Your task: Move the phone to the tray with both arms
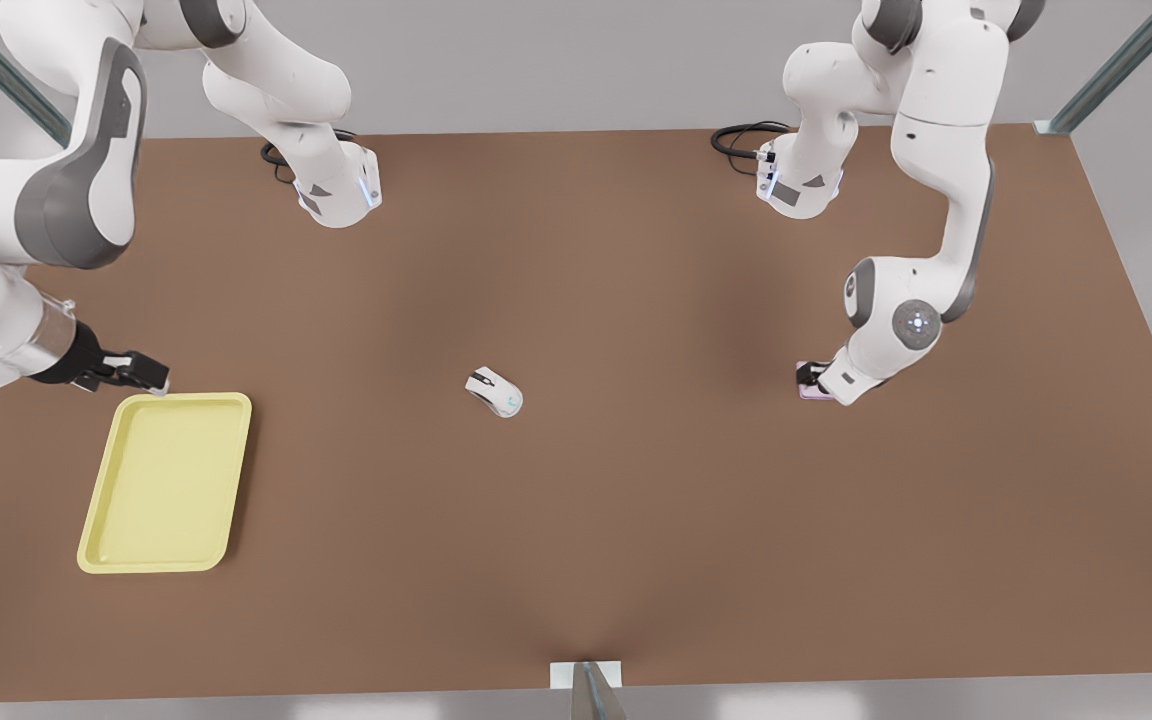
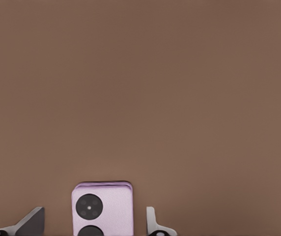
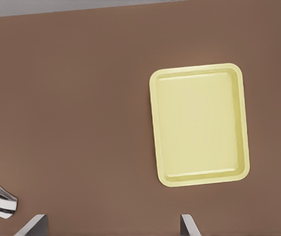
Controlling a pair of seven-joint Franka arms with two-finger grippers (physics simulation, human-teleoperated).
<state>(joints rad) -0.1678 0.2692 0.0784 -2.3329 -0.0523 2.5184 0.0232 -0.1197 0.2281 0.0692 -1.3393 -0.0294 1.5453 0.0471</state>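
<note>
Lilac phone [image 2: 101, 210] between open left gripper [image 2: 94, 226] fingers, apparently untouched

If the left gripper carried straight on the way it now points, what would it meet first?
Most likely the phone: the left gripper points down at the table, its open fingers straddling the device. How much gap is left cannot be judged.
</note>
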